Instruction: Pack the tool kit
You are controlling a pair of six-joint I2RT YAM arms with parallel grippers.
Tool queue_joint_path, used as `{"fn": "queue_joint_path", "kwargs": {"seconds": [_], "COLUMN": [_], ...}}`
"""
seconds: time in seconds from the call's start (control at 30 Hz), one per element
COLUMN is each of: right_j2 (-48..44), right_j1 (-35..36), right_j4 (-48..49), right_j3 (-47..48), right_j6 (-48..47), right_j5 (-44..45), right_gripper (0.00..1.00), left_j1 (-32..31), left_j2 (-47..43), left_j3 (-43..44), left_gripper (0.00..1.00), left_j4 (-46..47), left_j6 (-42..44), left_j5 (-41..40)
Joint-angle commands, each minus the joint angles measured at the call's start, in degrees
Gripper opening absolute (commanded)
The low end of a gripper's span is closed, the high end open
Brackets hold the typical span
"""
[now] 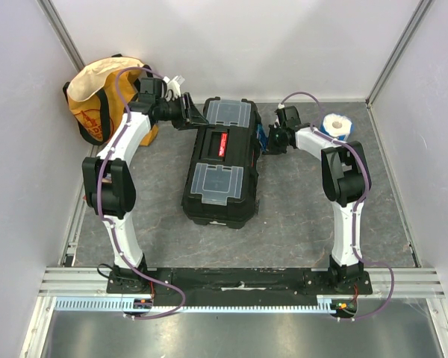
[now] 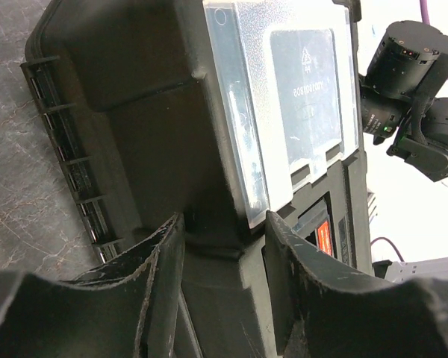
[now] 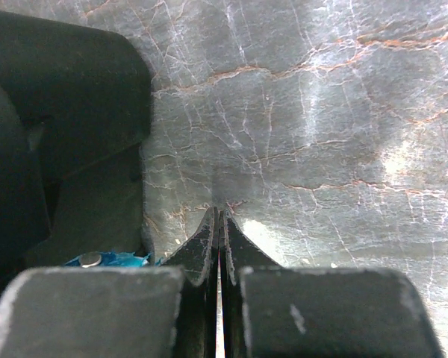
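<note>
The tool kit point(image 1: 220, 160), a large black box with two clear-lidded compartments and a red-marked handle, lies closed in the middle of the mat. My left gripper point(image 1: 193, 113) is at its far left corner. In the left wrist view the fingers point(image 2: 222, 220) stand apart on either side of the kit's point(image 2: 172, 112) edge, beside the clear lid point(image 2: 284, 97); I cannot tell whether they press on it. My right gripper point(image 1: 272, 142) is shut and empty, low against the mat beside the kit's right side. Its tips point(image 3: 219, 210) point at bare mat, with the black kit wall point(image 3: 52, 112) and a loose blue item point(image 3: 108, 259) to their left.
A yellow-orange fabric bag point(image 1: 97, 101) with black straps stands in the far left corner behind the left arm. A white and blue roll point(image 1: 336, 124) sits at the far right, next to the right arm's elbow. White walls close in the mat on three sides.
</note>
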Motion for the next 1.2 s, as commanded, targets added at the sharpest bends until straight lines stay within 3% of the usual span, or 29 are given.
{"fn": "queue_joint_path", "kwargs": {"seconds": [0.0, 0.43, 0.6, 0.83, 0.9, 1.07, 1.17], "right_j2": [-0.83, 4.54, 5.51, 2.44, 0.07, -7.83, -12.15], "right_j1": [5.28, 9.58, 10.73, 8.37, 6.26, 1.16, -0.86], "right_j4": [11.01, 27.71, 32.20, 23.70, 20.18, 14.20, 11.74], "right_j3": [0.30, 1.71, 1.00, 1.18, 0.22, -6.02, -6.47], "right_j6": [4.53, 9.37, 11.57, 11.30, 11.74, 12.45, 10.17], "right_j5": [-6.16, -15.12, -16.53, -8.11, -4.51, 3.41, 2.20], "right_gripper": [0.00, 0.00, 0.00, 0.00, 0.06, 0.37, 0.39], "left_j1": [-4.19, -7.43, -9.20, -4.90, -2.61, 0.82, 1.35], "left_j2": [3.55, 8.12, 9.09, 5.85, 4.18, -0.39, -2.59], "left_j3": [-4.31, -6.94, -7.21, -4.49, -3.26, 1.83, 5.52], "left_gripper": [0.49, 0.46, 0.47, 0.46, 0.49, 0.60, 0.67], "left_j4": [-6.83, -6.40, -5.08, -5.69, -5.69, -5.25, -3.94], "left_j6": [-0.85, -0.14, -1.46, -3.48, -4.36, -4.10, -4.19], "left_j5": [5.05, 17.79, 17.10, 8.15, 4.55, -4.68, -6.98]}}
